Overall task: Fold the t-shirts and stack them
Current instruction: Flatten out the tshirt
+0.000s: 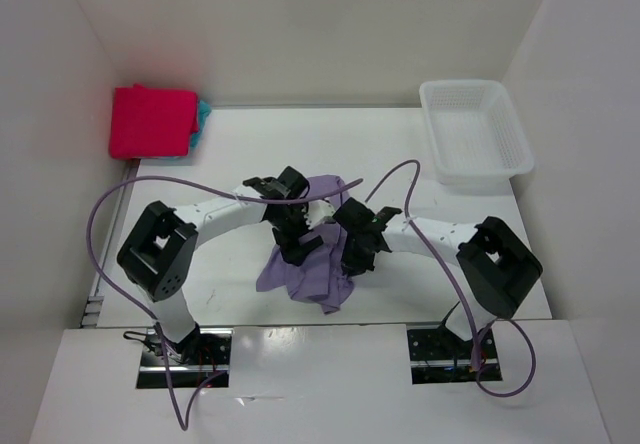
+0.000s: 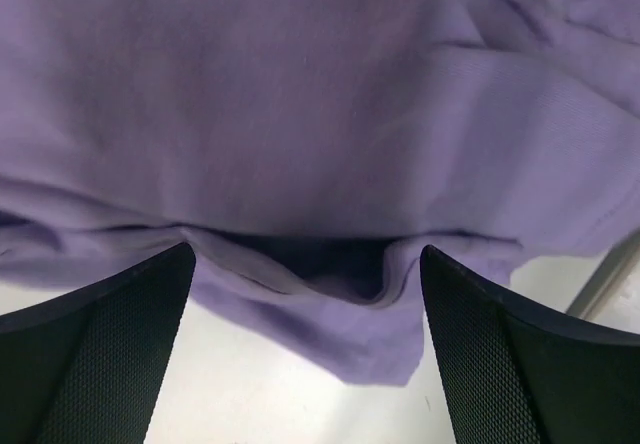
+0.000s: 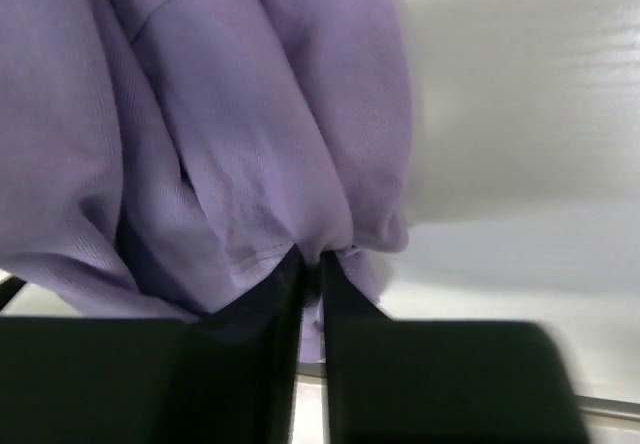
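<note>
We find the lavender shirt (image 1: 305,276) bunched between both pincers, one fold pinched tight in the right gripper (image 3: 312,264), while the left gripper (image 2: 305,254) stands wide open, cloth just ahead of it.

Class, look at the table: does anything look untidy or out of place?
The lavender shirt sits crumpled in a heap near the front, unlike the neatly folded red shirt at the far left.

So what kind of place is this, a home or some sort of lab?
Most likely a robotics lab test cell: a white table walled in by plain white panels, two robot arms bolted at its near edge, and laundry props, a lavender shirt and a white mesh basket.
</note>
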Tool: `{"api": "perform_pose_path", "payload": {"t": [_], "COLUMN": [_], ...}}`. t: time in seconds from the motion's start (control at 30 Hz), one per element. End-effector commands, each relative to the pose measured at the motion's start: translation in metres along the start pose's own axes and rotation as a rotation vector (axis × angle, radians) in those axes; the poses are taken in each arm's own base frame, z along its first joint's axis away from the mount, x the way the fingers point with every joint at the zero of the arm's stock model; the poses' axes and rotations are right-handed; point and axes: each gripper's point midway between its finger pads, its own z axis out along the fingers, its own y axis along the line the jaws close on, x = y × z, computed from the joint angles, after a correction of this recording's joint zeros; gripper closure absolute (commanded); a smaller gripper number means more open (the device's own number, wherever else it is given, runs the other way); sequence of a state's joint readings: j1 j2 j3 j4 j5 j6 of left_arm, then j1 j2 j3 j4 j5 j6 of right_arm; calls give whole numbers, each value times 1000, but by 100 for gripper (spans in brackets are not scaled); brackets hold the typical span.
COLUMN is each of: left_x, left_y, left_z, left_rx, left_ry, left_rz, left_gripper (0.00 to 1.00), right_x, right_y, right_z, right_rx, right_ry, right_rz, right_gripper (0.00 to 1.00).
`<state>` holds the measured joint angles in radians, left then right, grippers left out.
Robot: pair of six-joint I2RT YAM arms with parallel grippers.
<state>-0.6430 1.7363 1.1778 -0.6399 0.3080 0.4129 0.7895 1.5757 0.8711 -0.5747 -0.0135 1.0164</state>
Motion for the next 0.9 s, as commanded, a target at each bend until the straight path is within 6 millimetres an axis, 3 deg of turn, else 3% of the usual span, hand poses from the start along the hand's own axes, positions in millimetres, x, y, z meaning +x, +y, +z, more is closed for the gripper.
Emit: {"api": "perform_pose_path", "payload": {"t": [0.0,0.03,0.13,0.17,0.2,0.27,0.33,0.37,0.47,0.5,0.57,0.6,0.73,0.83,0.87], "left_x": [-5,-1,10,11,14,21,15,25,20,28,29,30,29,39,35], "left_y": [-3,-4,-5,-3,1,21,46,76,115,131,143,151,168,179,185], "left_z": [13,20,29,29,25,11,-24,-47,-121,-156,-192,-224,-284,-329,-353], "left_rx": [36,57,74,71,58,-6,-123,-225,-439,-541,-625,-695,-857,-990,-1047], "left_ry": [-49,-33,19,31,38,41,1,0,-71,-80,-114,-143,-157,-142,-161], "left_rz": [-3,2,-19,-10,-22,-39,-45,-71,-70,-79,-86,-100,-102,-132,-130], "left_gripper": [0,4,61,93,100,100,100,100,100,100,100,100,100,100,100], "right_x": [-5,-7,-18,-28,-36,-61,-87,-109,-139,-152,-159,-161,-170,-182,-189], "right_y": [3,2,1,-2,-1,-9,-14,-28,-42,-47,-50,-51,-53,-54,-55], "right_z": [1,-1,-17,-23,-37,-56,-92,-107,-166,-187,-219,-225,-252,-291,-313], "right_rx": [-9,1,24,40,33,33,-12,-17,-99,-125,-151,-149,-119,-109,-114], "right_ry": [-32,-39,-91,-125,-149,-205,-285,-332,-478,-528,-597,-607,-669,-767,-813], "right_rz": [20,20,21,21,18,63,81,138,144,140,131,127,97,92,99], "right_gripper": [93,100,100,100,100,100,100,100,100,100,100,100,100,100,100]}}
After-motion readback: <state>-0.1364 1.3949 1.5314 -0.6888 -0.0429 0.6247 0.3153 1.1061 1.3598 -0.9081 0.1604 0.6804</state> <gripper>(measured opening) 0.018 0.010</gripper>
